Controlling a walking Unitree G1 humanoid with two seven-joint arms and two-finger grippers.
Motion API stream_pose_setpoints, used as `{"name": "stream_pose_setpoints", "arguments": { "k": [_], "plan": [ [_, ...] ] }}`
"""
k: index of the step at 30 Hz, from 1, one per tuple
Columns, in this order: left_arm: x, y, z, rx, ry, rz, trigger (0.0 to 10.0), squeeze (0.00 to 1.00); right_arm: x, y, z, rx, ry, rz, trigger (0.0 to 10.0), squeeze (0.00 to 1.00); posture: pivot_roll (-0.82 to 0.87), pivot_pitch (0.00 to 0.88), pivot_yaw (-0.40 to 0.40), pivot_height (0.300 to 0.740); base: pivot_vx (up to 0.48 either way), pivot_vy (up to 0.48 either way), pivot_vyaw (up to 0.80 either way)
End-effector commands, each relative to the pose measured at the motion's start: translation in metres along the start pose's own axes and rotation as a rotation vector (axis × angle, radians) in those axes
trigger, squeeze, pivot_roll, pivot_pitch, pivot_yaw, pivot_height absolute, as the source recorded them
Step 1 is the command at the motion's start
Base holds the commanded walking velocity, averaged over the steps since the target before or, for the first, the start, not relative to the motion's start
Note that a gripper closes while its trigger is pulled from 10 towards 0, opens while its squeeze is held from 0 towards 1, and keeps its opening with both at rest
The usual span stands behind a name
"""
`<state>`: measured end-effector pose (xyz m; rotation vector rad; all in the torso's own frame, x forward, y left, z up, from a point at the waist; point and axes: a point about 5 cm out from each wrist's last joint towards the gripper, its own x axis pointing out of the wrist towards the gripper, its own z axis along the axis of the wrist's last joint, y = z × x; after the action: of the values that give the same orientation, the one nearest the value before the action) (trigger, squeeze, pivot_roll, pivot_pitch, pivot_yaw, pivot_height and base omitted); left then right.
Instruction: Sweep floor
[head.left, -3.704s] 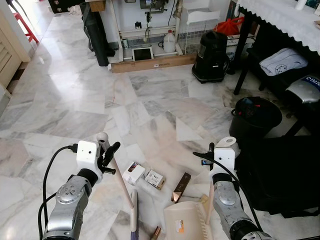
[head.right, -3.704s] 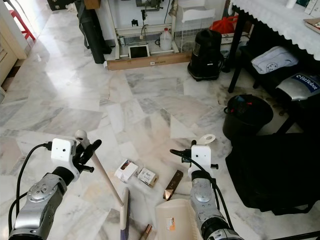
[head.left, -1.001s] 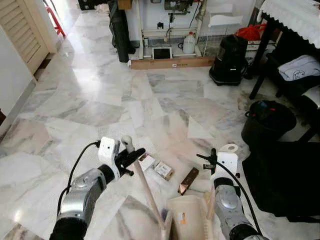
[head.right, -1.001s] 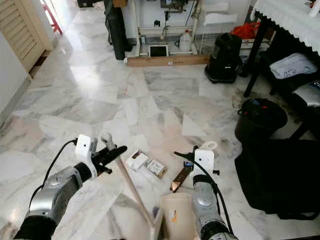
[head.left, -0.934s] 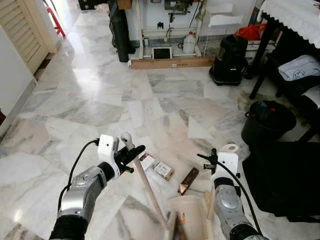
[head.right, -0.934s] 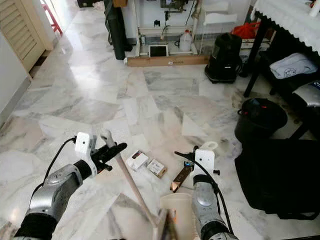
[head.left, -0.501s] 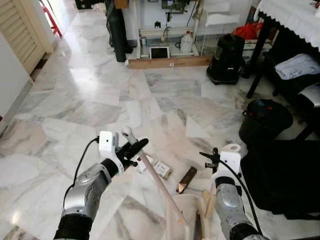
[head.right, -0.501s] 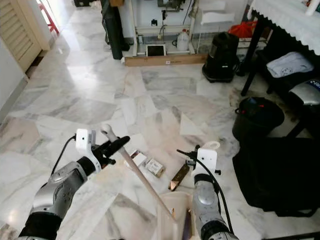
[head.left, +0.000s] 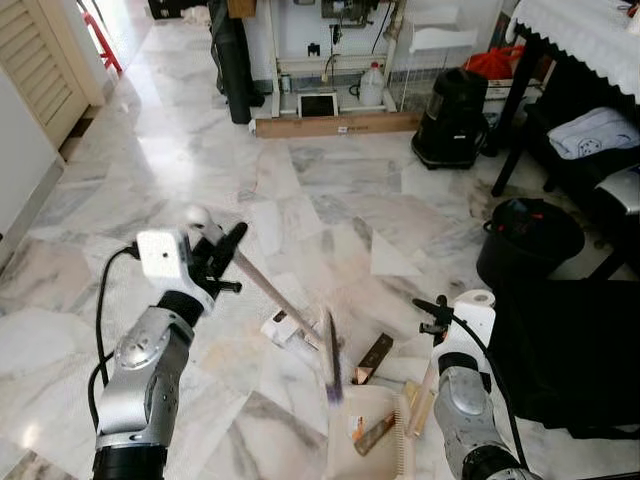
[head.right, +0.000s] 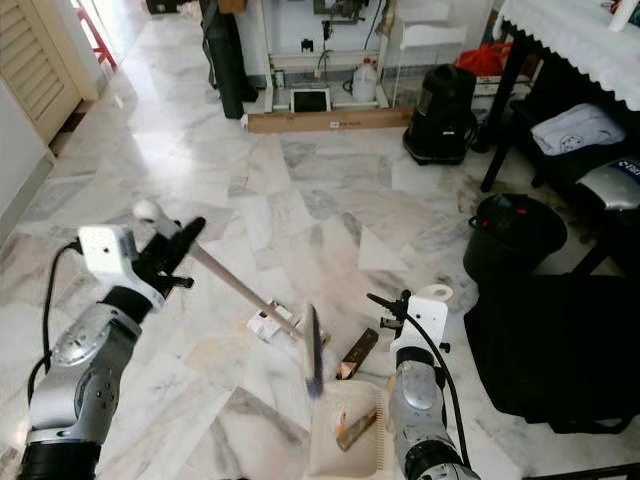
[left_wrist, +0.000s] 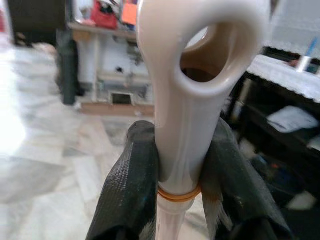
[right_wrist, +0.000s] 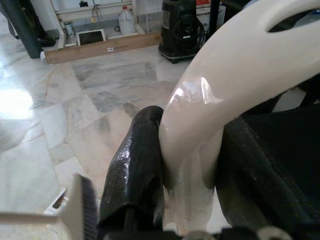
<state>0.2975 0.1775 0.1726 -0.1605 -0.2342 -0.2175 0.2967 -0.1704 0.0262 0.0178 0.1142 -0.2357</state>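
My left gripper (head.left: 226, 247) is shut on the top of the broom's pale stick (head.left: 272, 297), just under its white looped end (left_wrist: 200, 45). The stick slants down to the right. Its dark bristle head (head.left: 331, 362) is blurred and hangs just above the cream dustpan (head.left: 352, 452). A brown piece (head.left: 373, 433) lies inside the pan. My right gripper (head.left: 436, 315) is shut on the dustpan's upright cream handle (right_wrist: 225, 85). A small white box (head.left: 279, 327) and a brown bar (head.left: 374, 356) lie on the marble floor (head.left: 180, 180) in front of the pan.
A black bucket (head.left: 529, 241) and a black bag (head.left: 575, 345) stand close on my right, in front of a dark table (head.left: 560, 40). A black vacuum (head.left: 450, 105) and a cardboard plank (head.left: 338, 124) sit by the far wall. A louvred door (head.left: 40, 50) is at the left.
My left arm has swung left and up, drawing the broom head back out of the dustpan. A brown piece now lies in the pan. The right arm has shifted a little to the right.
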Motion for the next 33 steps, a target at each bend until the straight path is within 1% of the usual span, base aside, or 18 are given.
{"name": "stream_pose_setpoints", "arguments": {
  "k": [1,3,4,5,6,7,8,11,15,16,18,23,24,25,27,31,33],
  "plan": [
    [0.002,0.008,0.02,0.073,-0.091,0.048,10.0,0.0,-0.01,0.0,-0.017,0.069,0.086,-0.018,10.0,0.0,0.18,0.051,0.051,0.74,0.0,0.0,0.0],
    [0.002,0.011,0.019,0.12,-0.095,0.069,10.0,0.0,-0.009,-0.002,-0.015,0.092,0.075,-0.031,10.0,0.0,0.18,0.048,0.05,0.74,0.0,0.0,0.0],
    [0.001,0.013,0.018,0.178,-0.093,0.083,10.0,0.0,-0.007,-0.003,-0.013,0.111,0.067,-0.039,10.0,0.0,0.18,0.044,0.049,0.74,0.0,0.0,0.0],
    [0.0,0.014,0.016,0.205,-0.09,0.085,10.0,0.0,-0.007,-0.004,-0.011,0.116,0.057,-0.04,10.0,0.0,0.18,0.044,0.049,0.74,0.0,0.0,0.0],
    [-0.001,0.014,0.015,0.221,-0.088,0.086,10.0,0.0,-0.006,-0.004,-0.01,0.119,0.05,-0.04,10.0,0.0,0.18,0.044,0.049,0.74,0.0,0.0,0.0],
    [-0.003,0.017,0.011,0.226,-0.083,0.117,10.0,0.0,-0.004,-0.003,-0.004,0.128,0.014,-0.031,10.0,0.0,0.18,0.044,0.049,0.74,0.0,0.0,0.0],
    [-0.004,0.018,0.01,0.233,-0.08,0.126,10.0,0.0,-0.004,-0.003,-0.003,0.132,0.004,-0.028,10.0,0.0,0.17,0.04,0.047,0.74,0.0,0.0,0.0],
    [-0.006,0.018,0.002,0.276,-0.063,0.131,10.0,0.0,-0.002,-0.001,0.003,0.156,-0.03,-0.02,10.0,0.0,0.17,0.039,0.044,0.74,0.0,0.0,0.0],
    [-0.011,0.02,-0.01,0.311,-0.042,0.152,10.0,0.0,-0.003,0.0,0.011,0.178,-0.082,-0.015,10.0,0.0,0.16,0.034,0.041,0.74,0.0,0.0,0.0],
    [-0.011,0.02,-0.01,0.311,-0.042,0.152,10.0,0.0,-0.003,0.0,0.011,0.178,-0.082,-0.015,10.0,0.0,0.16,0.034,0.041,0.74,0.0,0.0,0.0],
    [-0.014,0.023,-0.016,0.323,-0.028,0.164,10.0,0.0,-0.006,-0.001,0.015,0.179,-0.124,-0.001,10.0,0.0,0.17,0.029,0.037,0.74,0.0,0.0,0.0],
    [-0.015,0.025,-0.02,0.328,-0.025,0.174,10.0,0.0,-0.008,-0.003,0.018,0.184,-0.146,0.002,10.0,0.0,0.16,0.026,0.035,0.74,0.0,0.0,0.0],
    [-0.016,0.024,-0.023,0.325,-0.02,0.174,10.0,0.0,-0.01,-0.006,0.023,0.188,-0.174,0.005,10.0,0.0,0.16,0.02,0.035,0.74,0.0,0.0,0.0],
    [-0.016,0.024,-0.023,0.325,-0.02,0.174,10.0,0.0,-0.01,-0.006,0.023,0.188,-0.174,0.005,10.0,0.0,0.16,0.02,0.035,0.74,0.0,0.0,0.0],
    [-0.017,0.021,-0.029,0.318,-0.017,0.173,10.0,0.0,-0.011,-0.008,0.033,0.196,-0.216,0.004,10.0,0.0,0.15,0.013,0.035,0.74,0.0,0.0,0.0],
    [-0.019,0.015,-0.037,0.311,-0.002,0.159,10.0,0.0,-0.01,-0.009,0.043,0.196,-0.252,-0.002,10.0,0.0,0.14,0.0,0.035,0.74,0.0,0.0,0.0],
    [-0.02,0.014,-0.039,0.314,0.004,0.155,10.0,0.0,-0.01,-0.009,0.044,0.196,-0.255,0.0,10.0,0.0,0.14,0.0,0.034,0.74,0.0,0.0,0.0]
  ]
}}
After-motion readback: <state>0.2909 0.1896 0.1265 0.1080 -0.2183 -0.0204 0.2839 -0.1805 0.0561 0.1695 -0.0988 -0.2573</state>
